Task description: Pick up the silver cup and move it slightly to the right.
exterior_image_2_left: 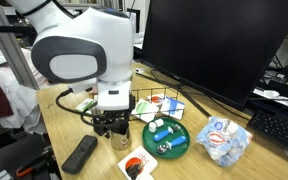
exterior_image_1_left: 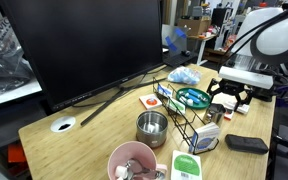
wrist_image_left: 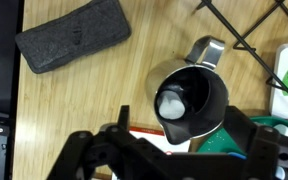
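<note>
The silver cup is a small greyish metal cup with a spout, a dark inside and a white lump in it. It stands on the wooden table beside the wire rack, and shows in both exterior views. My gripper is open and points straight down over the cup, one dark finger on each side. The left finger stands clear of the cup wall. The right finger is close to it. The gripper also shows in both exterior views.
A black eraser lies near the cup. A wire rack stands beside a teal plate. A wider shiny steel cup and a pink bowl stand further off. A large monitor fills the back.
</note>
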Motion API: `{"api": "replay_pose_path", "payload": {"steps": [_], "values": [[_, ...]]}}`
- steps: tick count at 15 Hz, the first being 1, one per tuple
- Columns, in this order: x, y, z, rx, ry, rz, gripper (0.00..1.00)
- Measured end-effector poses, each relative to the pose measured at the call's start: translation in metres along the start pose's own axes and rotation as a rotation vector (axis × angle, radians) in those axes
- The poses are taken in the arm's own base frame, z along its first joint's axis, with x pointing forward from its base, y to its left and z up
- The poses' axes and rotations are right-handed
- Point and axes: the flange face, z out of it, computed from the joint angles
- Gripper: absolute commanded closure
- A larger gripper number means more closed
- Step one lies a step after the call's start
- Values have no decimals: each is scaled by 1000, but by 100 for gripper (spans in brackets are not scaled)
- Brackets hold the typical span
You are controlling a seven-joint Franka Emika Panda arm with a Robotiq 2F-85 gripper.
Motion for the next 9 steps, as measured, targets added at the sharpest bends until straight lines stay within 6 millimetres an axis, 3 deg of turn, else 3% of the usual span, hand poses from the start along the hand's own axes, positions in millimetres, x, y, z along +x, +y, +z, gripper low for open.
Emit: {"api": "replay_pose_path", "payload": {"steps": [9], "values": [[-15,12,-19,-34,-24,-17,0]]}}
